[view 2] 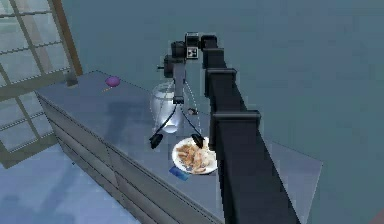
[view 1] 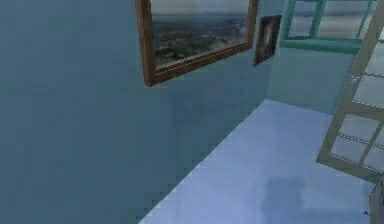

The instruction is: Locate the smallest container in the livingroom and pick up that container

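Note:
In the arm side view the dark arm (view 2: 235, 130) reaches out over a long grey sideboard (view 2: 95, 125). At its far end the gripper (view 2: 176, 136) points its two thin fingers (view 2: 158, 134) down toward the top. A clear glass vessel (view 2: 163, 104), rounded like a bowl or jar, stands on the sideboard right at and behind the fingers. I cannot tell whether the gripper holds anything. A white plate of brownish food (view 2: 194, 156) lies just beside the fingertips, with a small blue thing (view 2: 179, 172) at its edge.
A small purple object (view 2: 113, 82) lies far left on the sideboard, near a paned door (view 2: 30, 70). In the forward view a blue wall carries a framed landscape (view 1: 197, 35) and a small dark picture (view 1: 267, 38). A teal window (view 1: 330, 25), a paned door (view 1: 358, 120) and pale floor (view 1: 260, 160) lie ahead.

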You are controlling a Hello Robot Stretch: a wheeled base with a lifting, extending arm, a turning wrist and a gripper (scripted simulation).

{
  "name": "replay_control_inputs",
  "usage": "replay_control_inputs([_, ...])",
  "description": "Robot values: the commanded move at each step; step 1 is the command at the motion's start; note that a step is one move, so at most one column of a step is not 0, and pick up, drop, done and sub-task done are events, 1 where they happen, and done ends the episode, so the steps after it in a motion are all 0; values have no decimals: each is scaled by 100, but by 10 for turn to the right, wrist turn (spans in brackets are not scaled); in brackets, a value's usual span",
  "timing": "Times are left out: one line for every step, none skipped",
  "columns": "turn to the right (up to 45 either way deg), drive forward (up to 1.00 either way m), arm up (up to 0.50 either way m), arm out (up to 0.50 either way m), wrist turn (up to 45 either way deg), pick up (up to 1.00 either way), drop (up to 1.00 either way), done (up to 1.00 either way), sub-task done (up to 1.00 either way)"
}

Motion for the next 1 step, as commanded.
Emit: replay_control_inputs([0,0,0,0,450,0,0,0,0])
